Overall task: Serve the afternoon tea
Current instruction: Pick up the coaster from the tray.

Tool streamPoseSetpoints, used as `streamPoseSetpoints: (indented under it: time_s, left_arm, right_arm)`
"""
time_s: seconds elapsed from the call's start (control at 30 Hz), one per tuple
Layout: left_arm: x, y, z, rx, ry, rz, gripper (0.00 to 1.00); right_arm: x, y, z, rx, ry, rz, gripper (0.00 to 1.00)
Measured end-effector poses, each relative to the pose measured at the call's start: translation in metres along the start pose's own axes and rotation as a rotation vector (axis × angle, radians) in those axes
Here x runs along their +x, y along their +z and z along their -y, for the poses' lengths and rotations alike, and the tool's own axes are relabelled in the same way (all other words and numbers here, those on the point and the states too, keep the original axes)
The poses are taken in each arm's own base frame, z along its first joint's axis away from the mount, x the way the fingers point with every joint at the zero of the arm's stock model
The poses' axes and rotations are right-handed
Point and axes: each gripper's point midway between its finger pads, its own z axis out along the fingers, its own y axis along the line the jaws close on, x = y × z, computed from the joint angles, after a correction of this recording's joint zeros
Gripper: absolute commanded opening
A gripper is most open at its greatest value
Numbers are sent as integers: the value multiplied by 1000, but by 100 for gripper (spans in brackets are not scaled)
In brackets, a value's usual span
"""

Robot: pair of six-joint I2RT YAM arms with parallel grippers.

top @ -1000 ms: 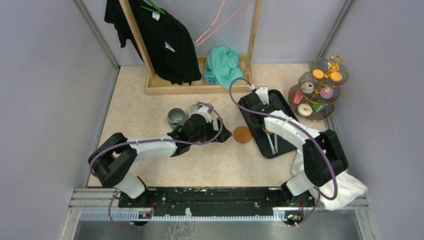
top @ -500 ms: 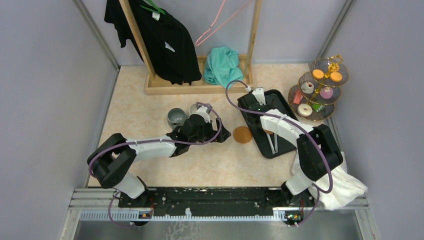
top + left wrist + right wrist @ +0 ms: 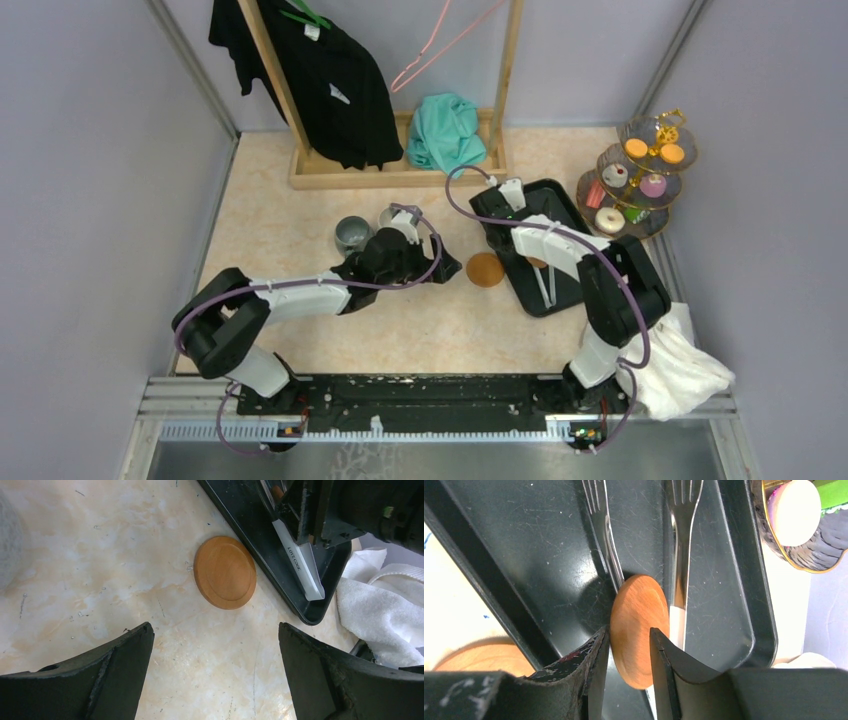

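The glass three-tier stand (image 3: 640, 175) with its sweets stands at the far right; its lowest tier with a white doughnut (image 3: 794, 505) shows in the right wrist view. A grey mug (image 3: 352, 235) stands left of centre, beside my left arm. My left gripper (image 3: 215, 630) is open and empty, low over the table, just short of a round wooden coaster (image 3: 225, 572). My right gripper (image 3: 629, 632) is down in the black tray (image 3: 539, 555), shut on a second wooden coaster (image 3: 639, 615) that is tilted up on edge between the fingers.
Two metal forks (image 3: 676, 540) lie in the tray under the held coaster. A second mug (image 3: 392, 215) sits behind my left wrist. A white towel (image 3: 685, 365) lies at the near right. A wooden clothes rack (image 3: 395, 170) with garments stands at the back.
My right arm's wrist and elbow have shifted a little to the left over the tray, and the tray's far end has moved left with it. The left arm has barely moved.
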Motion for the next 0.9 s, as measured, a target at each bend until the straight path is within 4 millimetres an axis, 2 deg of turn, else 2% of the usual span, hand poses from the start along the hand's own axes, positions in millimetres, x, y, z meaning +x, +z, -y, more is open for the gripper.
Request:
streamPoseSetpoints:
  time_s: [0.13, 0.23, 0.33, 0.43, 0.53, 0.9]
  left_arm:
    - [0, 0, -1, -1, -1, 1, 99]
    - [1, -1, -3, -5, -5, -1, 99]
    - [3, -1, -6, -11, -7, -3, 99]
    - [4, -2, -7, -12, -10, -4, 99]
    - [3, -3, -7, -11, -16, -1, 99]
    - [-6, -9, 0, 7, -22, 22, 99]
  right_arm:
    - [7, 12, -5, 21, -30, -27, 31]
    - [11, 17, -5, 44, -51, -38, 25]
    - [10, 17, 0, 72, -61, -30, 15]
    - [4, 16, 9, 120, -71, -9, 0]
    - [0, 14, 16, 151, -74, 2, 0]
    - [-1, 6, 12, 165, -96, 27, 0]
